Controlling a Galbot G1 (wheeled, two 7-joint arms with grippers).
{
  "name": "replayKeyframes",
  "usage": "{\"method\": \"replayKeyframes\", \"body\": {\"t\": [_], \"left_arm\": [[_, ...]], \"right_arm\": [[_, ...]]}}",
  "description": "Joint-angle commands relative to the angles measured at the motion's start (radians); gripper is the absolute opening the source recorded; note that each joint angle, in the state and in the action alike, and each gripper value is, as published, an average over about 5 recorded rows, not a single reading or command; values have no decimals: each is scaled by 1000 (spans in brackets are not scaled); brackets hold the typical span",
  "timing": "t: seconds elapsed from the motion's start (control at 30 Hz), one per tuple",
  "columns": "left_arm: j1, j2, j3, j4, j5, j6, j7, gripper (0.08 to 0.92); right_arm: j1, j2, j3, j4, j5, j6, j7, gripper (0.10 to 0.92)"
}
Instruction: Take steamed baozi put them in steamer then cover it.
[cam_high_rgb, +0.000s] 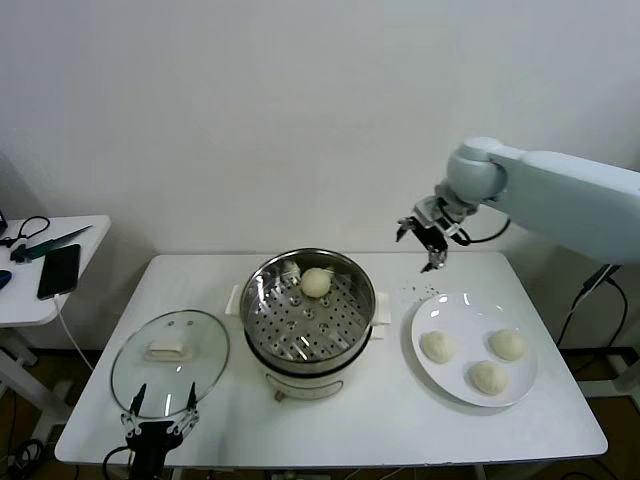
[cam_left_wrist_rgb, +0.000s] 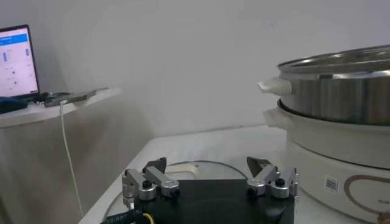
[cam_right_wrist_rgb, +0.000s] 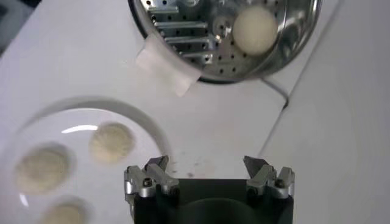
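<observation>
I see my right gripper (cam_high_rgb: 432, 246) raised above the desk (cam_high_rgb: 380, 410) behind the white plate (cam_high_rgb: 440, 320), jaws wide and empty. Three steamed baozi (cam_high_rgb: 488, 376) lie on that plate below it; a fourth sits in the steamer (cam_high_rgb: 262, 300). My left gripper (cam_high_rgb: 160, 410) hangs, jaws wide, at the near edge of the cover (cam_high_rgb: 200, 350).

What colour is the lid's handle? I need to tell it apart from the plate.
White, on a clear glass lid with a metal rim; the head view shows it best.
</observation>
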Motion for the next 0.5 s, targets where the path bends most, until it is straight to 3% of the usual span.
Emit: {"method": "replayKeyframes", "body": {"t": [0.03, 0.5], "left_arm": [[5, 2, -2, -6, 7, -4, 0, 823], [25, -6, -8, 2, 8, -13, -4, 823]], "right_arm": [[-201, -146, 38, 10, 79, -178, 5, 823], [-463, -76, 227, -80, -46, -173, 16, 823]]}}
